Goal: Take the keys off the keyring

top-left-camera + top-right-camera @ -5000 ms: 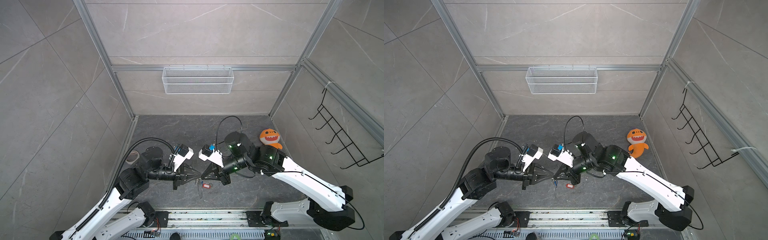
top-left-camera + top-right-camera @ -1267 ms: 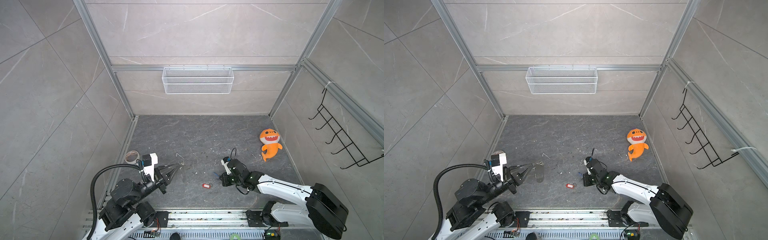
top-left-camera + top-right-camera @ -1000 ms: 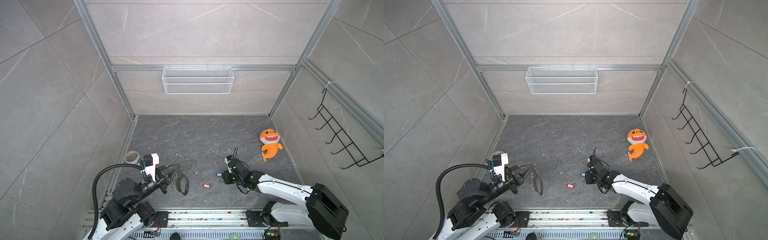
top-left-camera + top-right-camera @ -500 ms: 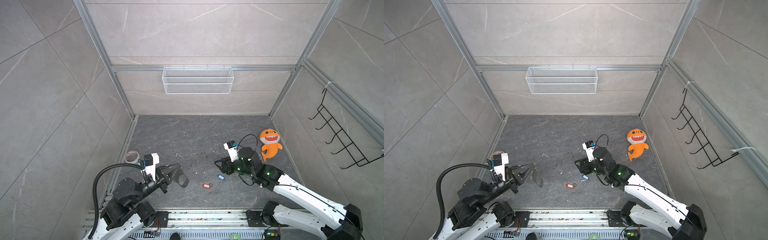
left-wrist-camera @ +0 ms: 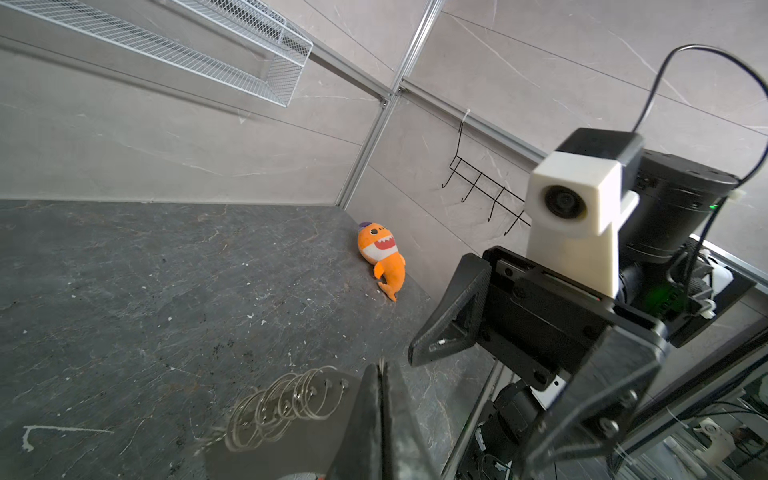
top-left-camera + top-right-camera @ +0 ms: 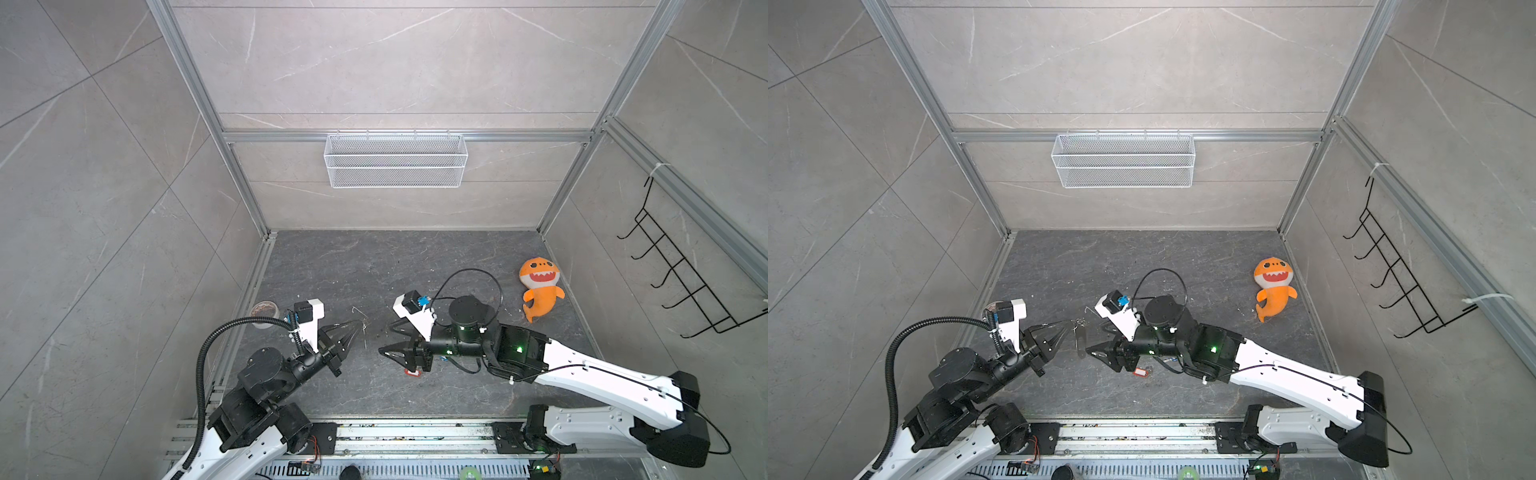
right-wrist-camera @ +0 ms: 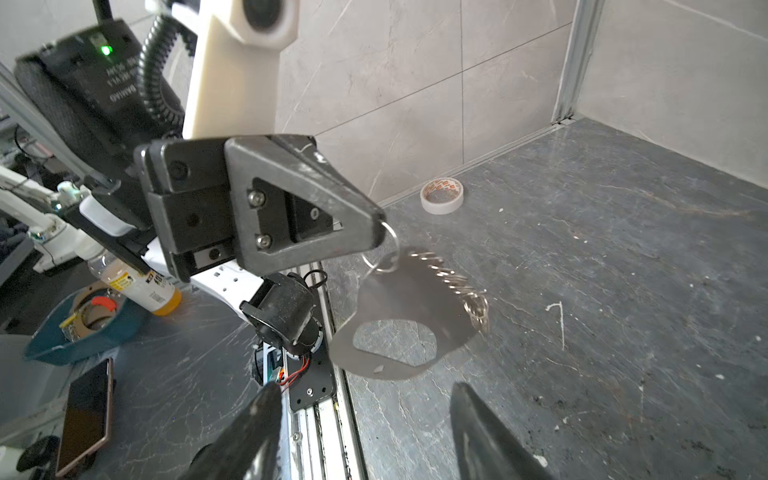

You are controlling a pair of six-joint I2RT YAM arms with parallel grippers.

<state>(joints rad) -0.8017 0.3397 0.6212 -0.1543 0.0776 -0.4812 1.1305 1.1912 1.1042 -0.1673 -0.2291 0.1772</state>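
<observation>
My left gripper (image 6: pixel 360 322) (image 7: pixel 380 224) is shut on one silver ring of the keyring (image 7: pixel 415 286), holding it above the floor. The keyring is a flat grey oval with a large hole and a row of rings (image 5: pixel 286 399) and hangs edge-on in a top view (image 6: pixel 1079 338). The right gripper (image 6: pixel 386 340) (image 7: pixel 363 388) is open and level with the keyring, just to its right, with nothing between its fingers. The red-tagged key (image 6: pixel 412 373) (image 6: pixel 1140 372) lies on the floor under the right gripper. A blue speck (image 6: pixel 444 360) shows beneath the right arm; the blue key is otherwise hidden.
A tape roll (image 6: pixel 264 309) (image 7: pixel 441 195) sits by the left wall. An orange plush shark (image 6: pixel 540 286) lies at the back right. A wire basket (image 6: pixel 395 160) hangs on the back wall and a black hook rack (image 6: pixel 681 286) on the right wall.
The right gripper let go of the blue key on the floor, opened, rose and moved left up to the keyring. The left gripper still holds the keyring, which has swung.
</observation>
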